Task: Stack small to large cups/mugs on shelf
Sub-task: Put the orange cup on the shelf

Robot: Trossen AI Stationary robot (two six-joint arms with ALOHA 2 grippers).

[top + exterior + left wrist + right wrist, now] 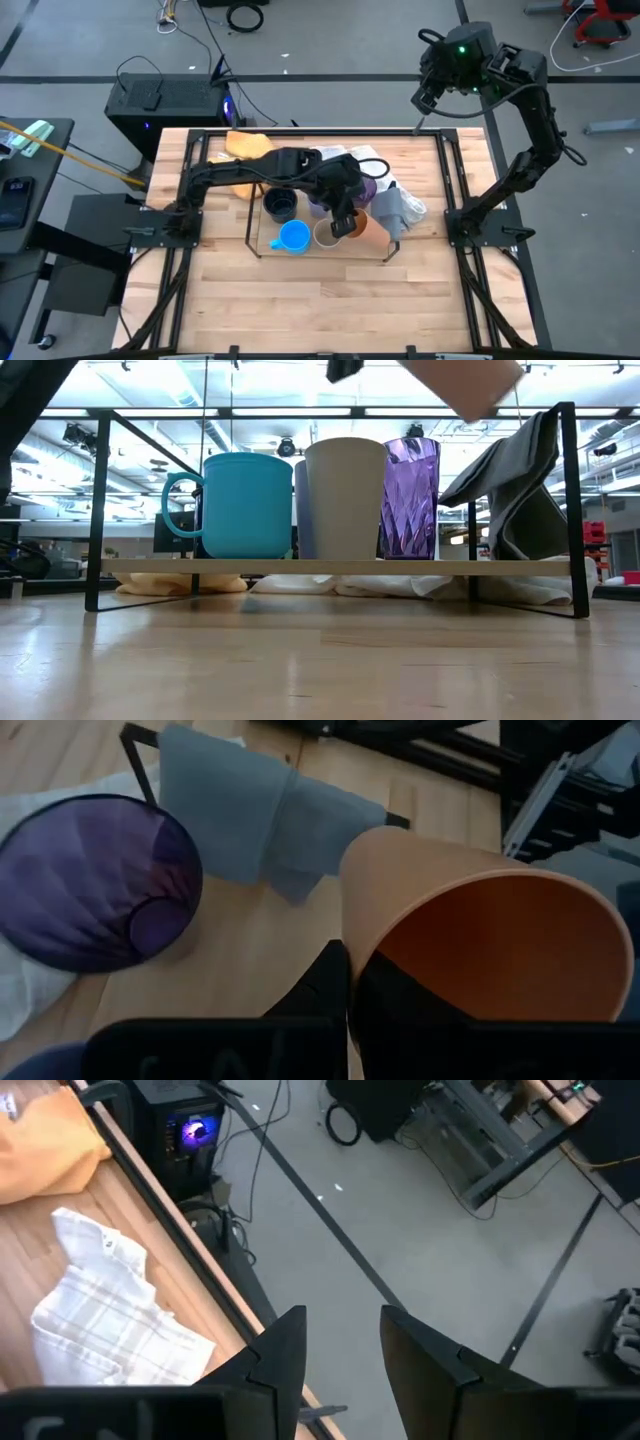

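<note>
Orange plastic fills the left wrist view: the orange cup (480,935) is pinched at its rim by the left gripper (345,224), whose fingers are closed hard on the wall, one inside and one outside. A rim grip of this kind leaves the cup's base free to be lowered onto a surface or into another cup. The cup hangs tilted above the shelf (330,567), clear of the board, over its right-hand part.

On the shelf stand the bright blue mug (245,505), the tan cup (345,498) and the purple cup (411,498), close together in a row; the navy cup (281,205) sits behind them. A grey cloth (510,490) is draped over the shelf's right end, which narrows the free landing space there.

The right gripper (343,1345) is parked off the table's far right corner, above the floor, its fingers parted and holding nothing. The checked cloth (110,1320) and yellow cloth (248,146) lie behind the shelf.
</note>
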